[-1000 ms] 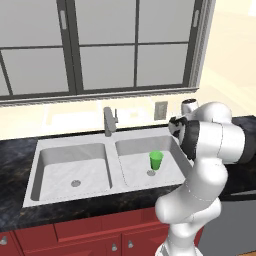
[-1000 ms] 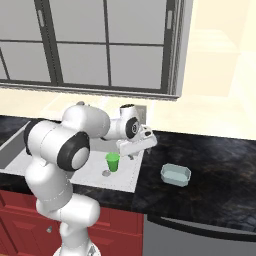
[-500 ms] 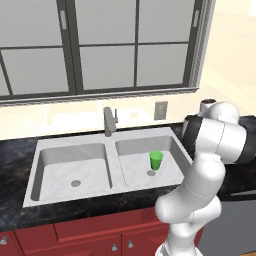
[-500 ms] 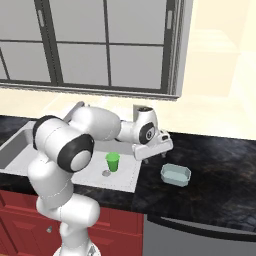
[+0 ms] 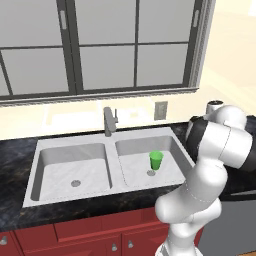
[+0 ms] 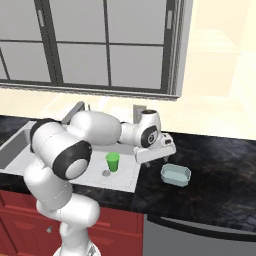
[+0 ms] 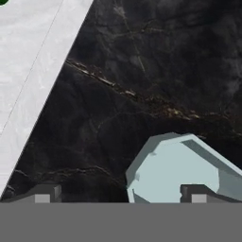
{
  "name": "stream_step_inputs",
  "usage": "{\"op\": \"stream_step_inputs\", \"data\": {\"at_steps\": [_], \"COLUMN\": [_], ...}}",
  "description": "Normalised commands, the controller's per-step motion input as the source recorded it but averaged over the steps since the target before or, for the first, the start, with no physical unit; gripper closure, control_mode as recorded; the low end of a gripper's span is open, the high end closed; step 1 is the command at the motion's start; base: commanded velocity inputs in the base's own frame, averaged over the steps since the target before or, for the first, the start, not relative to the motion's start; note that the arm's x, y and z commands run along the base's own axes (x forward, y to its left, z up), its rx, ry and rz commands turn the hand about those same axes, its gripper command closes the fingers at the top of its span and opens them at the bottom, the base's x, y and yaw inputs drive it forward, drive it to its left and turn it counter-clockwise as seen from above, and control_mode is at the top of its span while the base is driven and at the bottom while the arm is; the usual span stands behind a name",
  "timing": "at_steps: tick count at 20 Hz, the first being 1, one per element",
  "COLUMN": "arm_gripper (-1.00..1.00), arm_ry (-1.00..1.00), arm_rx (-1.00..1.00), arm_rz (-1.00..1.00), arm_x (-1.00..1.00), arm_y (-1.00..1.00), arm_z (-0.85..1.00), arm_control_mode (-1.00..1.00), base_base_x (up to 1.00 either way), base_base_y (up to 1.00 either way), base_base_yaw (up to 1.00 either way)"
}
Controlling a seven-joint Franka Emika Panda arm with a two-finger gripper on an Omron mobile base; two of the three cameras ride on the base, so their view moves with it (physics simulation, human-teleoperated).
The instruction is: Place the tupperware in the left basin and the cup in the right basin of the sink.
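Note:
The green cup (image 5: 156,160) stands upright in the right basin (image 5: 134,172) of the sink (image 5: 37,150), beside the drain; it also shows as the cup (image 6: 112,162). The left basin (image 5: 62,170) holds nothing. The pale blue tupperware (image 6: 175,174) rests on the black counter to the right of the sink. My gripper (image 6: 156,156) hovers just left of and above it, open, nothing between its fingers. In the hand view the tupperware (image 7: 175,170) lies low and right of centre, partly behind the right fingertip (image 7: 198,193), with my gripper (image 7: 121,194) spread wide.
A grey boxy faucet (image 5: 108,121) stands behind the divider. The black marbled counter (image 6: 215,175) stretches right of the sink. A wall outlet (image 5: 160,110) sits under the window. The sink's pale rim (image 7: 28,61) shows at the hand view's upper left.
The arm has swung right, from over the right basin to above the counter beside the tupperware. The gripper stayed open. The cup has not moved.

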Motion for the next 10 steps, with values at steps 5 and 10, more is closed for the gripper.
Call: {"op": "stream_step_inputs", "data": {"at_steps": [5, 10], "arm_gripper": [-1.00, -1.00], "arm_ry": [0.00, 0.00], "arm_rx": [0.06, 0.07], "arm_rz": [-0.02, 0.00], "arm_x": [-0.10, -0.03], "arm_y": [-0.26, -0.28], "arm_z": [-0.03, 0.00], "arm_control_mode": [-1.00, -1.00], "base_base_x": [0.00, 0.00], "base_base_y": [0.00, 0.00], "base_base_yaw": [0.00, 0.00]}}
